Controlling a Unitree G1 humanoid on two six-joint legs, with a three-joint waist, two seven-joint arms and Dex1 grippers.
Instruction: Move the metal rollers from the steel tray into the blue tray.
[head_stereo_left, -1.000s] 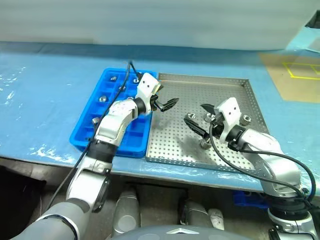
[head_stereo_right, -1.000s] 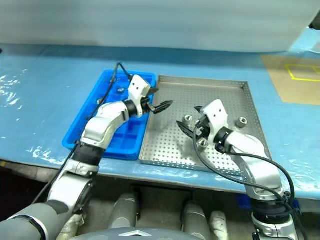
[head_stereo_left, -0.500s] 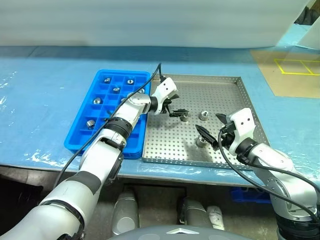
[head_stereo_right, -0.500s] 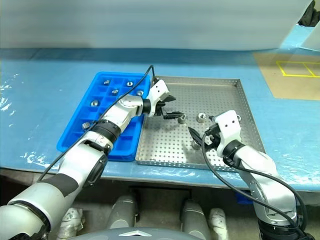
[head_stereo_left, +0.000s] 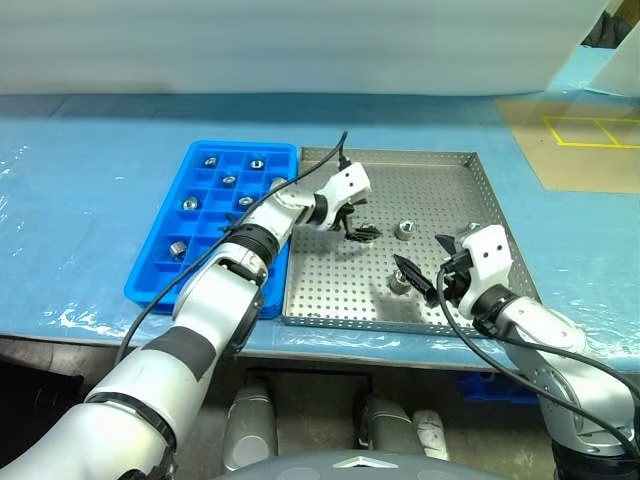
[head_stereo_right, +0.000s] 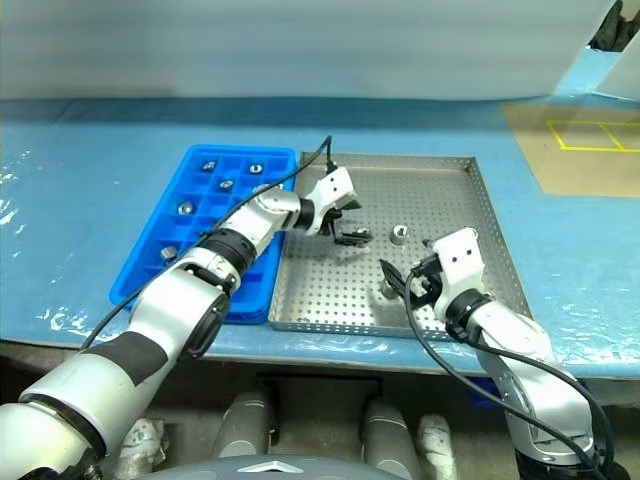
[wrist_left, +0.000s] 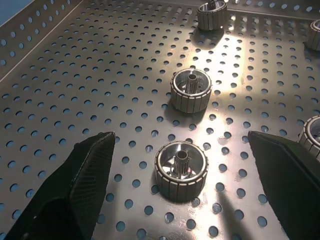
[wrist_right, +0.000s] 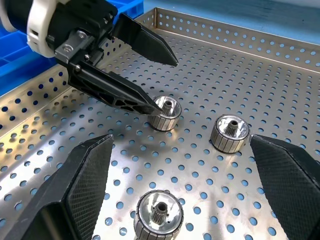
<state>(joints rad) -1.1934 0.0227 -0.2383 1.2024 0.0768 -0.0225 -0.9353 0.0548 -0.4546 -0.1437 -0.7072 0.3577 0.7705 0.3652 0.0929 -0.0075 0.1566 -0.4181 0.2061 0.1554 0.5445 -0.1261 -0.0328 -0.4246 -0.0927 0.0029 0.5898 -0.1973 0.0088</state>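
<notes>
My right tool (head_stereo_left: 421, 263) is hanging released over the near part of the steel tray (head_stereo_left: 500, 205), one roller (head_stereo_left: 399, 283) sitting just beside its fingers. Farther in, my left tool (head_stereo_left: 357, 226) is standing wide open around a second roller (wrist_right: 165, 113) without gripping it. A third roller (head_stereo_left: 405, 230) is lying beyond. On the tabletop (head_stereo_left: 90, 190), the blue tray (head_stereo_left: 150, 275) is holding more rollers (head_stereo_left: 230, 180) in its compartments.
</notes>
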